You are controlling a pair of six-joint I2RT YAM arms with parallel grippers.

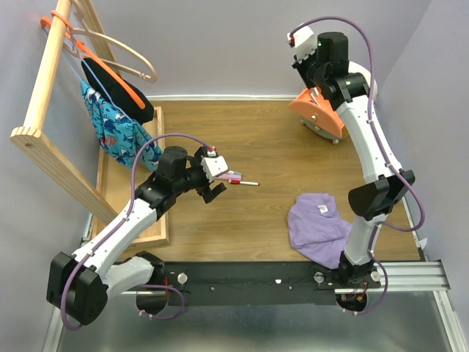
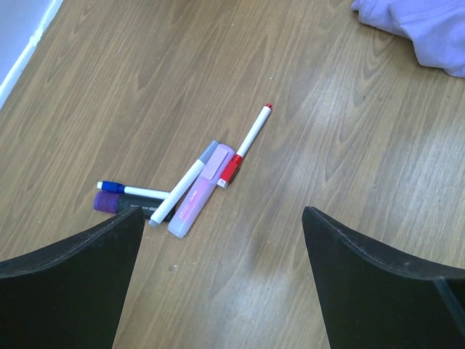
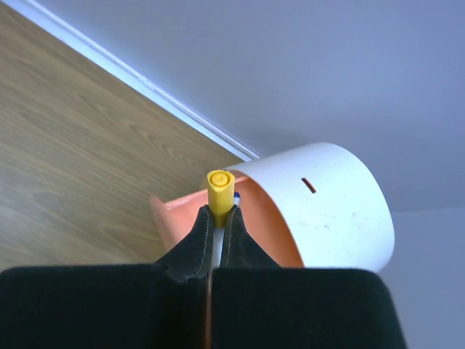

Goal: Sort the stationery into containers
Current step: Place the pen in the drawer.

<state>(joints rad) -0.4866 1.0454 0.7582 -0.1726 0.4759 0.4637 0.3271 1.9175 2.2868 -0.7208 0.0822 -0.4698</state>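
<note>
Marker, yellow (image 3: 219, 190): pinched end-on between the pressed-together fingers of my right gripper (image 3: 216, 218), round cap end facing the wrist camera. Just beyond it, the orange drawer (image 3: 265, 222) juts open from the cream rounded drawer unit (image 3: 327, 193), far right on the table (image 1: 278, 147).

Pen cluster, crossed and touching on bare wood: red-banded white pen (image 2: 248, 138), lilac highlighter (image 2: 197, 195), grey-capped white pen (image 2: 182, 190), purple-ended dark marker (image 2: 116, 202), blue-capped white pen (image 2: 131, 191). All lie just ahead of my left gripper (image 2: 224, 218), fingers spread wide, holding nothing.

Purple cloth (image 1: 319, 224): well apart, near right.
</note>
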